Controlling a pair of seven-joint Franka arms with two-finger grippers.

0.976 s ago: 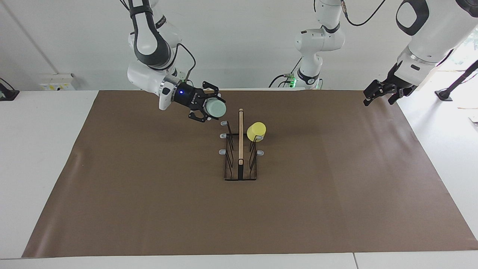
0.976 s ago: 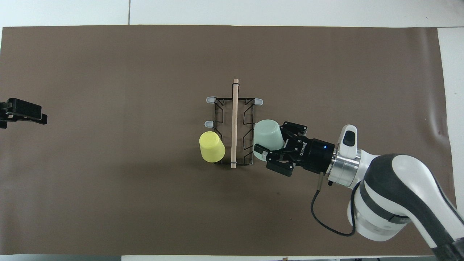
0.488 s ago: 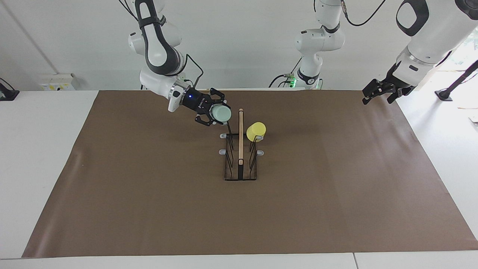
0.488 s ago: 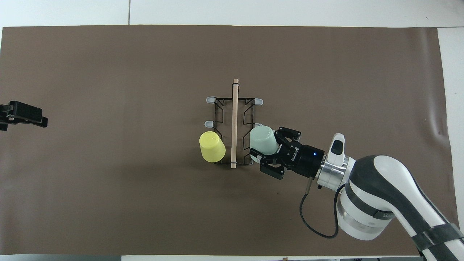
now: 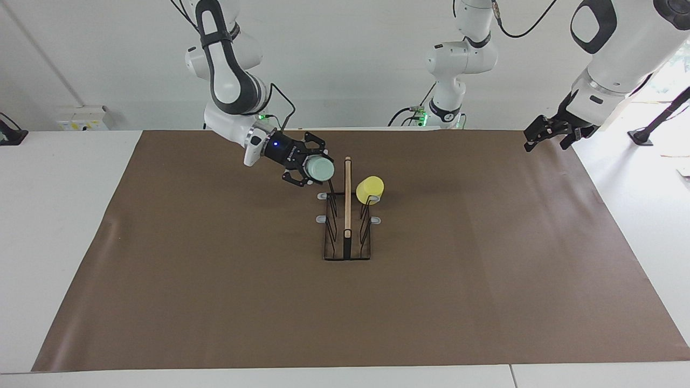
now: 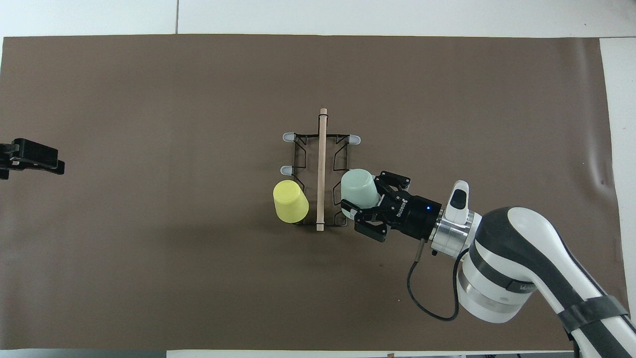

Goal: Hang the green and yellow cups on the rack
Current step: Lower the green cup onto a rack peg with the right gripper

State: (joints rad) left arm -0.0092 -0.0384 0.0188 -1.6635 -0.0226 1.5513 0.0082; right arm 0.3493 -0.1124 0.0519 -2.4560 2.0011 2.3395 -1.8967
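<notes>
Gripping the green cup point(image 5: 320, 170) by its sides, fingers point(image 6: 351, 207) of the right gripper point(image 5: 309, 168) pinching it, cup tipped on its side with the closed bottom toward the rack point(image 5: 347, 215) and held in the air at the rack's end nearest the robots, on the right arm's side of the wooden bar point(image 5: 347, 196). Seen from above as the same cup point(image 6: 359, 188) covering the nearest prong on that side, right gripper point(image 6: 370, 206) reaching in from the right arm's end; whether cup and prong touch, cannot tell. Hanging already on the matching prong across the bar, toward the left arm's end: the yellow cup point(image 5: 370, 189), mouth down and tilted outward, also plain from overhead point(image 6: 290, 201). Standing upright near the middle of the brown mat point(image 5: 215, 280), the rack with four grey-tipped prongs bare. Waiting well apart over the mat's edge at the left arm's end: the left gripper point(image 5: 551, 136), fingers spread and holding nothing, its tip just showing in the overhead view point(image 6: 30, 159). Under the mat, a white table point(image 5: 64, 226).
</notes>
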